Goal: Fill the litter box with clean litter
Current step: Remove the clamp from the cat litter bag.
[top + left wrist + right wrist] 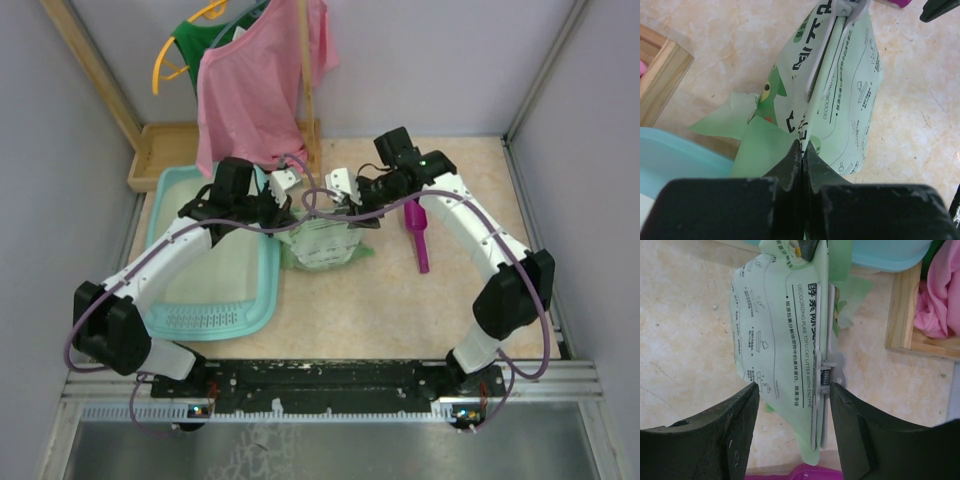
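The litter bag [325, 243] is being pinched in the closed left jaws on the worktop [400, 310], just beside the litter box [215, 275]; no clean litter is being shown. The right jaws are being held partly open, empty, astride the grey clip [822, 390] sealing the bag, which should probably be squeezed squarely.

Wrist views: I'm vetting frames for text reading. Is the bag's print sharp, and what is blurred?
Left wrist: litter bag print legible, evenly lit; the near black jaws are slightly soft. Right wrist: print crisp; jaws at the bottom dark and blurred.
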